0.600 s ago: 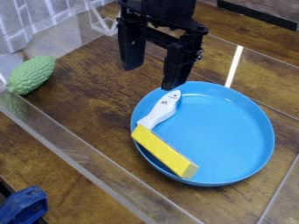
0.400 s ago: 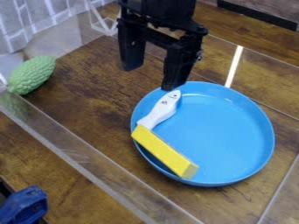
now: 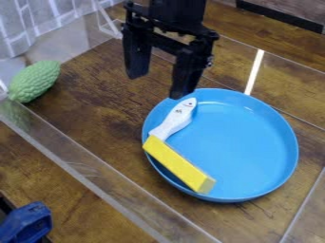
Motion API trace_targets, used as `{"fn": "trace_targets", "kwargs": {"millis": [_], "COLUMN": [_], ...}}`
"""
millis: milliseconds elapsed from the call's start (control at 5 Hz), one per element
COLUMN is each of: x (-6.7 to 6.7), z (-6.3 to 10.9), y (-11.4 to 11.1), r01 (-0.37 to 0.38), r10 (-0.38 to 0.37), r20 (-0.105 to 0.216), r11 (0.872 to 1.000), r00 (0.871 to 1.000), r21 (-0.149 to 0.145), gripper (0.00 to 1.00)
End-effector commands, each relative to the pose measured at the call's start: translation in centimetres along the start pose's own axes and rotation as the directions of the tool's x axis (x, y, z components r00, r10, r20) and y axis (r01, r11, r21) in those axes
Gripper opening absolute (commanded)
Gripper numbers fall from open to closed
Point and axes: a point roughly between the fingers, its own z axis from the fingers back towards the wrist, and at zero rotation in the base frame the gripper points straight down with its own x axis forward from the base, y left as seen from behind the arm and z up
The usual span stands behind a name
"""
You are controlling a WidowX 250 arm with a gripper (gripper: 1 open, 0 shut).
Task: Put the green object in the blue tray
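The green object (image 3: 36,80), a bumpy oval lump, lies at the left edge of the wooden table. The blue tray (image 3: 260,142) sits at the centre right, round and shallow. Inside it lie a yellow block (image 3: 180,163) near the front rim and a small white piece (image 3: 178,116) by the left rim. My black gripper (image 3: 162,79) hangs pointing down over the table just behind the tray's left rim. It is open, with nothing between its fingers, and well to the right of the green object.
A clear plastic wall (image 3: 89,161) runs diagonally along the front left of the table. A blue thing (image 3: 23,226) shows in the bottom left corner. A light strip (image 3: 256,68) lies on the wood behind the tray.
The gripper has shifted slightly to the left, still open. Nothing else has moved.
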Motion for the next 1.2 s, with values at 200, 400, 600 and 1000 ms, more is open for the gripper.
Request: {"fn": "trace_targets", "kwargs": {"millis": [200,400,600,1000], "x": [0.3,0.5,0.4,0.3], "z": [-0.4,-0.5,-0.5,-0.5], "y": [1.7,3.3,4.6,6.9], "r01": [-0.060,-0.013,0.018,0.083], "r10": [0.060,0.013,-0.018,-0.083], "r20": [0.012,0.009,-0.001,-0.016], "r11": [0.998,1.000,1.000,0.996], "r00": [0.998,1.000,1.000,0.996], "r21": [-0.003,0.005,0.008,0.013], "gripper": [1.00,1.00,1.00,1.00]}}
